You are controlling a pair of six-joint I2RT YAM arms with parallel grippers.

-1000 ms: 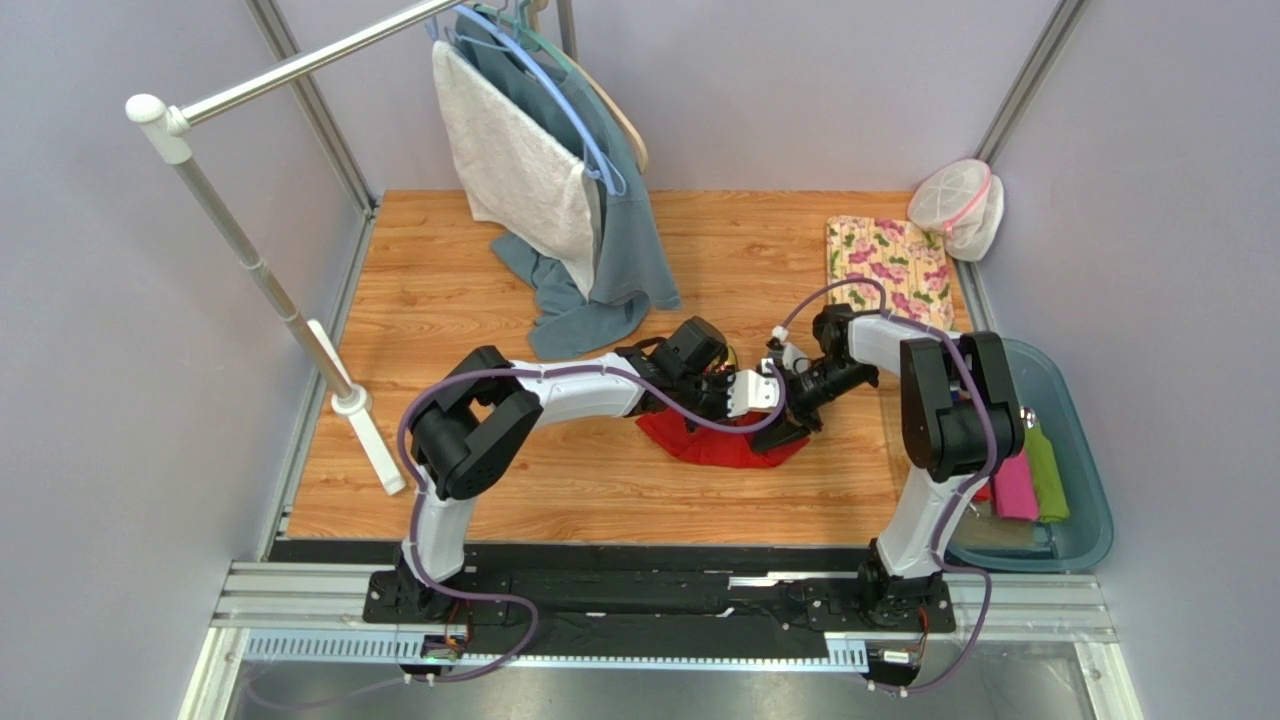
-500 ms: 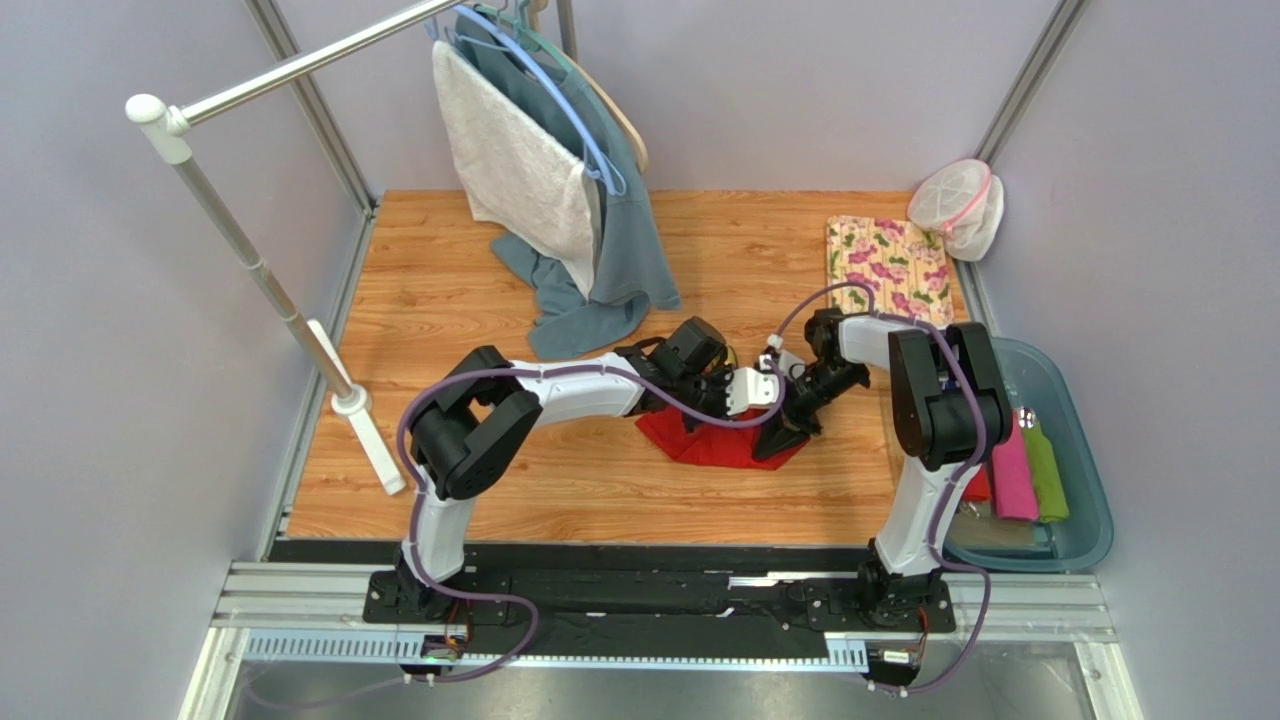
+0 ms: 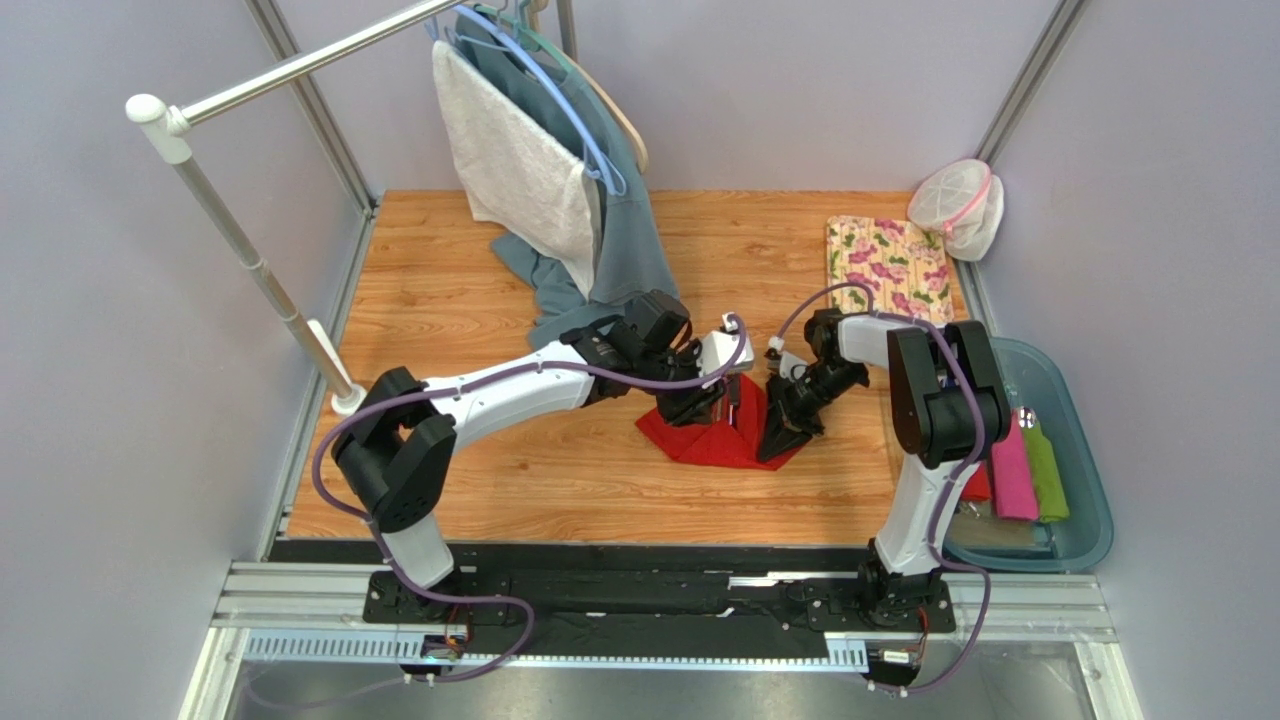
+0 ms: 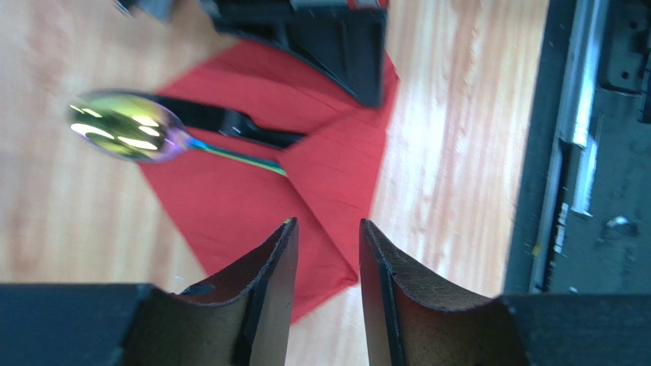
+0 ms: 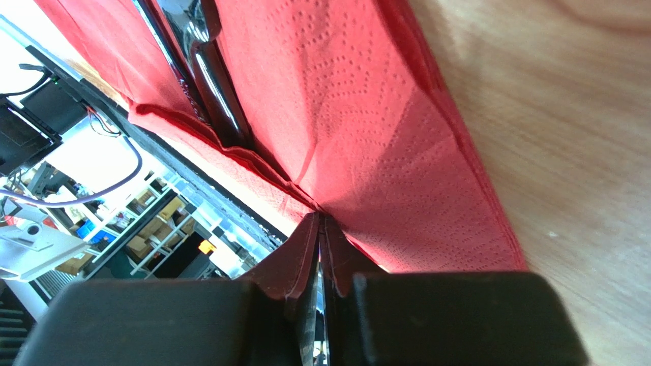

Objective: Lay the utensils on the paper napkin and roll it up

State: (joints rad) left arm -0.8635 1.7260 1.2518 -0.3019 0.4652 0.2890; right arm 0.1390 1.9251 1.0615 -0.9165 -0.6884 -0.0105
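The red paper napkin (image 3: 706,437) lies on the wooden table, partly folded over. In the left wrist view the napkin (image 4: 229,206) holds an iridescent spoon (image 4: 126,135) and a black utensil (image 4: 221,120), their handles tucked under the folded flap. My left gripper (image 3: 709,365) hovers open and empty well above the napkin's left part. My right gripper (image 3: 781,428) is shut on the napkin's right edge (image 5: 319,223), holding the folded flap down near the table.
A clothes rack with hanging towels (image 3: 549,165) stands at the back left, and its white pole foot (image 3: 355,399) rests on the table. A floral cloth (image 3: 888,263) and a mesh bag (image 3: 957,207) lie at the back right. A teal bin (image 3: 1085,450) holds pink and green rolls.
My left gripper has risen higher above the napkin, with its elbow swung out left. My right gripper stays pinched on the napkin edge.
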